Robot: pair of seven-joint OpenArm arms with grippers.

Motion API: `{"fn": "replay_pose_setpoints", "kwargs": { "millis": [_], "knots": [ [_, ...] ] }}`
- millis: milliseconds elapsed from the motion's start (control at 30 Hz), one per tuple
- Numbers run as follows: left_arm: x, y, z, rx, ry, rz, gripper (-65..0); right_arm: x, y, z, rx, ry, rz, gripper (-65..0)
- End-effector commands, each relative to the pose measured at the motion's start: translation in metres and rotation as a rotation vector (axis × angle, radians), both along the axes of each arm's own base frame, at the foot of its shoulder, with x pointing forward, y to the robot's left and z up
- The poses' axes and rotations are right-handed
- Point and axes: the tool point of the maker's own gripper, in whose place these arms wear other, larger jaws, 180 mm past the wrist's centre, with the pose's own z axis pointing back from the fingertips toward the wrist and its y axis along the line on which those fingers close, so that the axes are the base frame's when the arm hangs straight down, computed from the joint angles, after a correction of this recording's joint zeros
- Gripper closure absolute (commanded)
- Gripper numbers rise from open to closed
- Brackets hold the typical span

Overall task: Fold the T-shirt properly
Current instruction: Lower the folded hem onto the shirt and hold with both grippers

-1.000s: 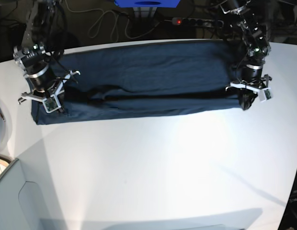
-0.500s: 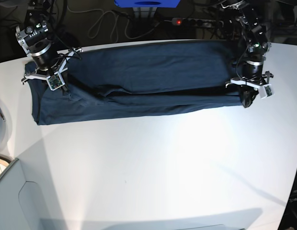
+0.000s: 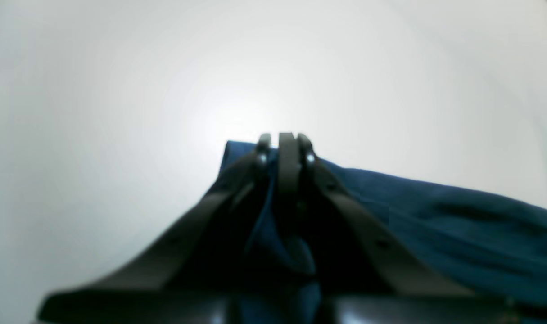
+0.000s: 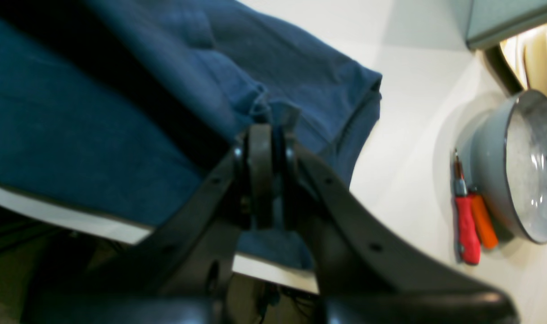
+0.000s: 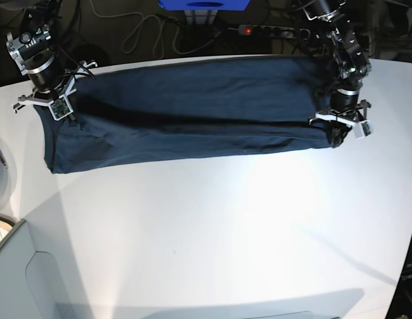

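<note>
The dark navy T-shirt lies as a long band across the far part of the white table. My right gripper, on the base view's left, is shut on the cloth's left end and holds it up near the far edge. In the right wrist view the right gripper pinches a bunched edge of the T-shirt. My left gripper, on the base view's right, is shut on the right end. In the left wrist view the left gripper grips blue cloth of the T-shirt well above the table.
A metal bowl and red and orange handled tools lie past the shirt's left end. A grey bin stands at the near left corner. A power strip and cables lie behind the table's far edge.
My right gripper has carried the shirt's left end away toward the far edge, stretching the cloth and smoothing the middle fold. The left gripper has shifted slightly farther back, still gripping.
</note>
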Motion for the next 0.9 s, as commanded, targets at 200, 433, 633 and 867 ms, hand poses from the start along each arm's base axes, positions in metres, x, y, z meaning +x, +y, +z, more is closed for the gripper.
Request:
{"fn": "replay_pose_setpoints", "kwargs": {
  "millis": [200, 433, 633, 867],
  "knots": [
    [0.010, 0.004, 0.042, 0.054, -0.114, -0.007, 0.0, 0.001, 0.000, -0.002, 0.011, 0.000, 0.023, -0.1],
    [-0.002, -0.002, 0.059, 0.098, -0.132, -0.029, 0.0, 0.006, -0.002, -0.002, 0.017, -0.008, 0.017, -0.1],
    [-0.014, 0.002, 0.040, 0.081, -0.080, -0.019, 0.0, 0.006, -0.002, -0.003, 0.017, -0.007, 0.017, -0.1],
    [-0.018, 0.001, 0.024, 0.061, -0.043, -0.017, 0.0, 0.004, -0.002, -0.005, 0.017, 0.002, 0.017, -0.1]
  ]
}}
